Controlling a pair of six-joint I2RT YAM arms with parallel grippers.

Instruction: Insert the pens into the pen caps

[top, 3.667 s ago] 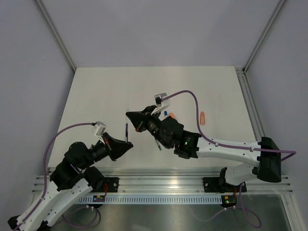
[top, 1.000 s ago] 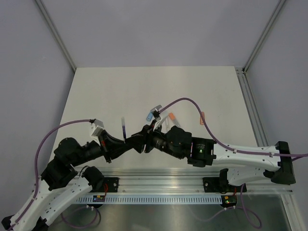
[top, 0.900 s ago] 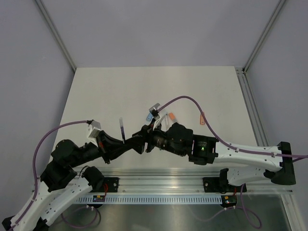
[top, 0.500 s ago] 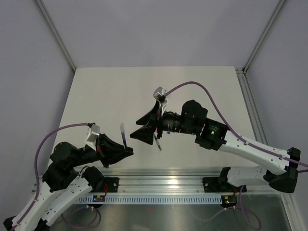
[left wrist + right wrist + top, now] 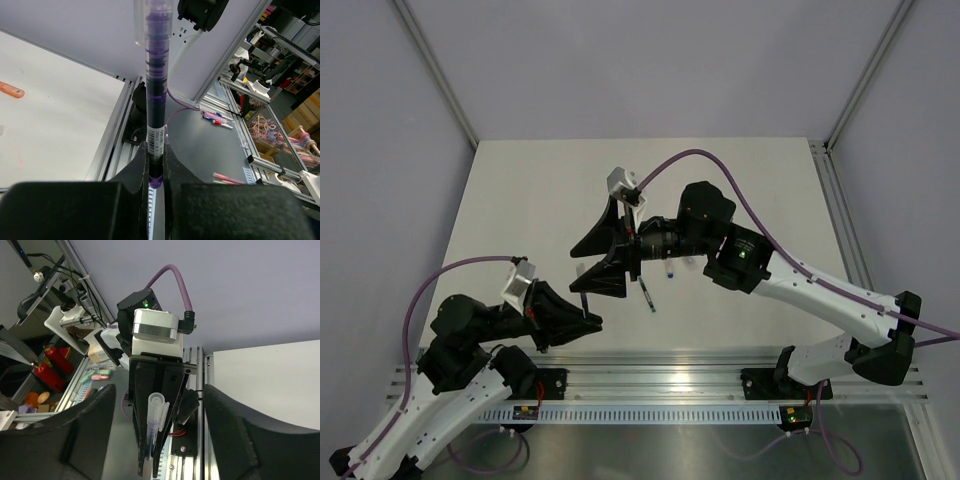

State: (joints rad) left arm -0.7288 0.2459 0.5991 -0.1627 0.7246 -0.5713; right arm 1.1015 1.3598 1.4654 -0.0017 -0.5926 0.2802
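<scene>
My left gripper is shut on the lower end of a purple pen, which stands upright between its fingers. A clear pen cap sits over the pen's top. In the right wrist view the same capped pen points toward me from the left gripper. My right gripper is open with nothing in it, and hovers over the left gripper in the top view, its fingers spread wide. A thin dark green-tipped pen lies on the table.
A small blue piece shows beside the right arm, which covers the table's middle. A short orange piece lies on the white table. The aluminium rail runs along the near edge.
The right gripper has opened and risen, and is now closing on the left gripper's pen. The clear cap stays on that pen. The left arm has pulled back a little.
</scene>
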